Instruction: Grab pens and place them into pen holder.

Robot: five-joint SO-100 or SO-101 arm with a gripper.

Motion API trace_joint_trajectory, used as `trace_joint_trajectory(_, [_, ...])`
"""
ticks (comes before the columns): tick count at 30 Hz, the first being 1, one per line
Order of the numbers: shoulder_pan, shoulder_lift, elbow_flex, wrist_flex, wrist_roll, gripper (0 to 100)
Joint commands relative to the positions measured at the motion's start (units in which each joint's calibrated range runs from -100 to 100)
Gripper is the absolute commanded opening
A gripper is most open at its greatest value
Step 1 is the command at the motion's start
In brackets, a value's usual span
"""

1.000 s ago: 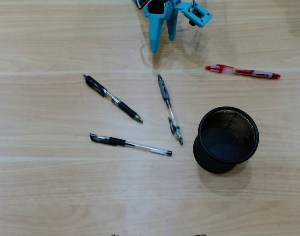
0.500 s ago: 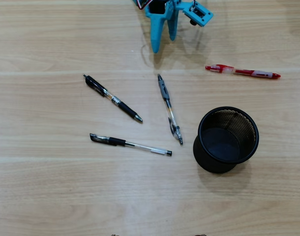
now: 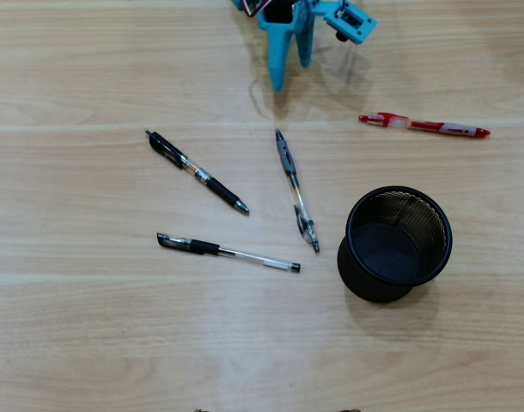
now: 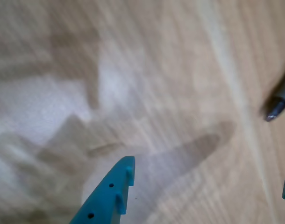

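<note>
Overhead view, largest to smallest. We see the wooden bench (image 3: 90, 343) carrying every item. The pen holder (image 3: 396, 242), a black wire-mesh cup, stands upright at about 4 o'clock from the picture's centre; we see its mesh wall and dark floor and no pen inside it.

The blue hand (image 3: 291, 75) enters from 12 o'clock with its fingers pointing toward 6 o'clock. In the wrist view the hand (image 4: 208, 182) shows one blue finger (image 4: 112, 193) at the lower left and only an edge of the other at the far right, with bare bench between them; we read the jaws as spread wide and holding nothing.

Four pens lie flat on the bench, all outside the cup:
- The middle black pen (image 3: 296, 190) lies nearest the hand, directly toward 6 o'clock from the fingertips, with its long axis running roughly 12 to 6 and leaning slightly toward 5. The dark tip (image 4: 276, 108) at the right edge of the wrist view is probably its near end.
- The red-and-white pen (image 3: 423, 126) lies at 4 o'clock from the hand, its axis nearly 9 to 3.
- The upper-left black pen (image 3: 196, 172) runs 10 to 4.
- The lower black pen (image 3: 228, 252) runs nearly 9 to 3.

We judge that the coming grasp turns on the middle pen, whose axis lies almost in line with the fingers.
</note>
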Motion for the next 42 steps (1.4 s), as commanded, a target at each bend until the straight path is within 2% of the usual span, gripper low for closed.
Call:
trace_joint_trajectory(1, [-5.14,23.82,-18.97,1.69,0.0,35])
trace_joint_trajectory(5, [-14.82,51.12,-37.71,-4.67,-0.06,35])
trace_joint_trajectory(9, [-23.61,75.55,-55.1,-10.51,-4.03,35])
trace_joint_trajectory(15, [-30.3,98.29,-79.45,-10.34,-5.23,35])
trace_joint_trajectory(20, [-30.3,105.06,-87.78,-5.1,-4.81,35])
trace_joint_trajectory(32, [-24.5,112.32,-89.68,-2.52,-4.97,34])
trace_joint_trajectory(35, [-23.53,114.02,-91.4,1.61,-5.23,25])
trace_joint_trajectory(39, [-22.89,114.78,-92.31,2.38,-5.28,2])
trace_joint_trajectory(42, [-23.05,114.52,-92.31,2.55,-5.28,4])
